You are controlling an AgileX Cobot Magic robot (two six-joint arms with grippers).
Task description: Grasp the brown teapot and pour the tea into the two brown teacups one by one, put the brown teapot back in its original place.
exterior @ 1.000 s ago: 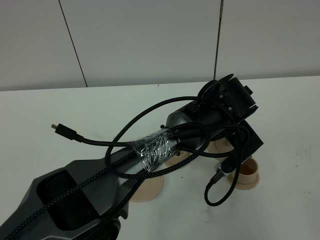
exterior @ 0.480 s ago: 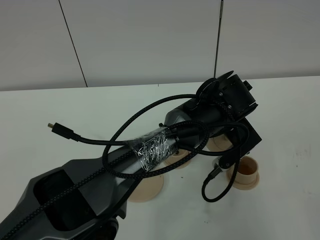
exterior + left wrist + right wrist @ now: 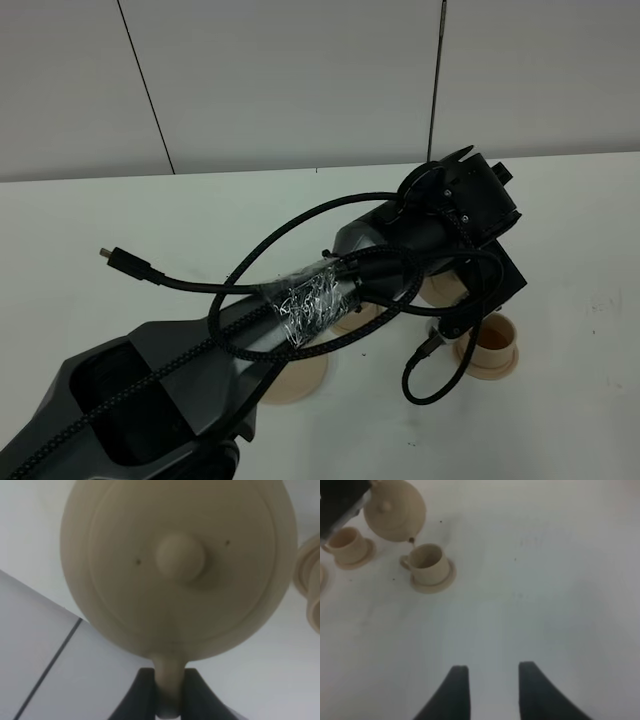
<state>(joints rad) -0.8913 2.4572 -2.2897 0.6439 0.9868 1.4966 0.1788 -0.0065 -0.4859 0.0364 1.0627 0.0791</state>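
My left gripper (image 3: 167,682) is shut on the loop handle of the brown teapot (image 3: 180,555), seen from above with its knobbed lid. In the right wrist view the teapot (image 3: 395,510) is held in the air, tilted, with its spout just over the rim of one brown teacup (image 3: 427,562) on its small saucer. The other teacup (image 3: 347,545) stands beside it on its own saucer. In the high view the left arm (image 3: 455,205) hides the teapot; one teacup (image 3: 490,345) shows below it. The large flat saucer (image 3: 295,375) is bare, partly behind the arm. My right gripper (image 3: 490,690) is open and empty.
A loose black cable (image 3: 130,262) loops off the left arm over the white table (image 3: 120,220). The second cup's small saucer (image 3: 440,290) peeks out under the wrist. A grey panelled wall stands behind the table.
The left wrist has lifted and turned slightly above the cups, and its hanging cable has swung a little. The cups and saucers have not moved.
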